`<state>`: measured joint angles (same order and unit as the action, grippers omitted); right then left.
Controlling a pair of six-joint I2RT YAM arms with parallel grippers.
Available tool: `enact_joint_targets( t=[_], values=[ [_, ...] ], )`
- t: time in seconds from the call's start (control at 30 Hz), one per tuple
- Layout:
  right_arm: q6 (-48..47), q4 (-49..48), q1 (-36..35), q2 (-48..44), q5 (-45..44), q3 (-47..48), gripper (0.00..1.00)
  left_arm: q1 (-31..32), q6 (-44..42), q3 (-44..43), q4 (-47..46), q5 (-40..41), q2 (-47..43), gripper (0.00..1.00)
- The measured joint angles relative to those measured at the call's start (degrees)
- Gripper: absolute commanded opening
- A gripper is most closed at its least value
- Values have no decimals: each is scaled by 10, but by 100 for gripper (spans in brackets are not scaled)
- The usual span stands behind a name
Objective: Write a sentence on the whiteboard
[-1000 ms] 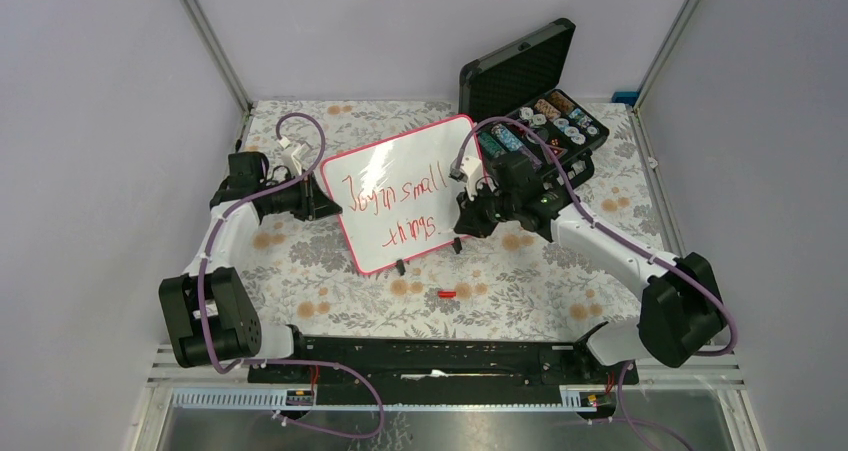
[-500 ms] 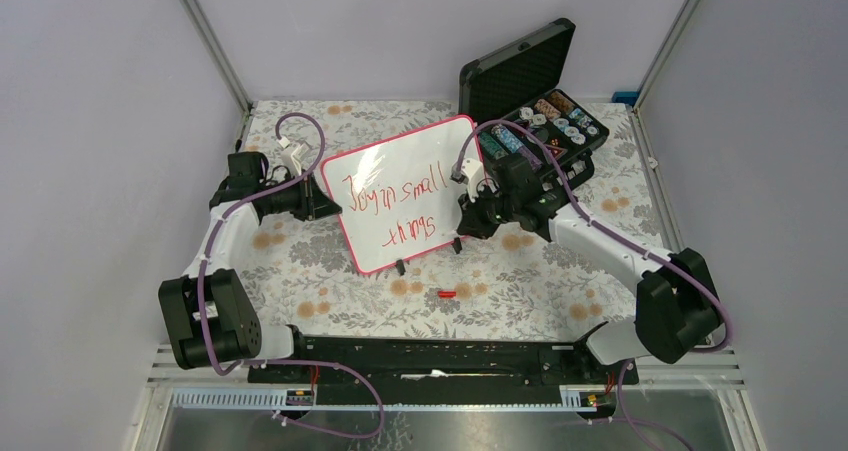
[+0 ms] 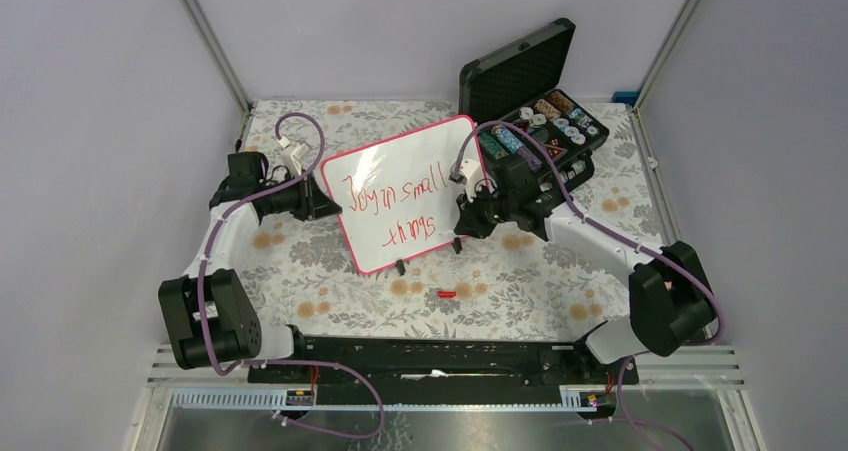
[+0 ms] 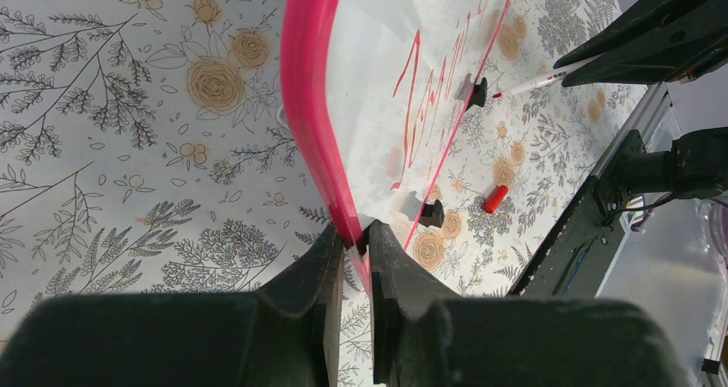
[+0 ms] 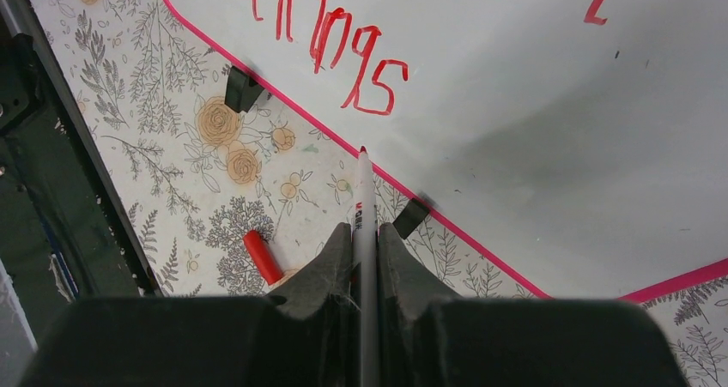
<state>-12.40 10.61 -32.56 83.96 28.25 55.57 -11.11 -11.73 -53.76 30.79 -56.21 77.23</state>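
The whiteboard stands tilted on two black clip feet at mid-table, white with a pink-red rim. The sentence runs across it in red, in two lines. My left gripper is shut on the board's left rim, with a finger on each face. My right gripper is shut on a white marker. Its red tip sits at the board's lower rim, just right of and below the word "things". Whether the tip touches the board I cannot tell.
The marker's red cap lies on the flowered cloth in front of the board. An open black case of chips stands at the back right, behind my right arm. The black base rail runs along the near edge.
The right arm's elbow has swung slightly left while its gripper stays by the board's lower right. The left jaws have tightened slightly on the rim. The board has not moved.
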Motion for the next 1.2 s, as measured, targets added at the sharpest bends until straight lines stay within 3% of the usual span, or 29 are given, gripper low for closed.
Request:
enact_joint_targets(
  t=[0.37,1.2],
  values=[
    [0,-10,0,7,10,0,0,0,0,0,0,0,0,0],
    [3,-23,12,34,-5,10,0,0,0,0,0,-1,0,0]
  ],
)
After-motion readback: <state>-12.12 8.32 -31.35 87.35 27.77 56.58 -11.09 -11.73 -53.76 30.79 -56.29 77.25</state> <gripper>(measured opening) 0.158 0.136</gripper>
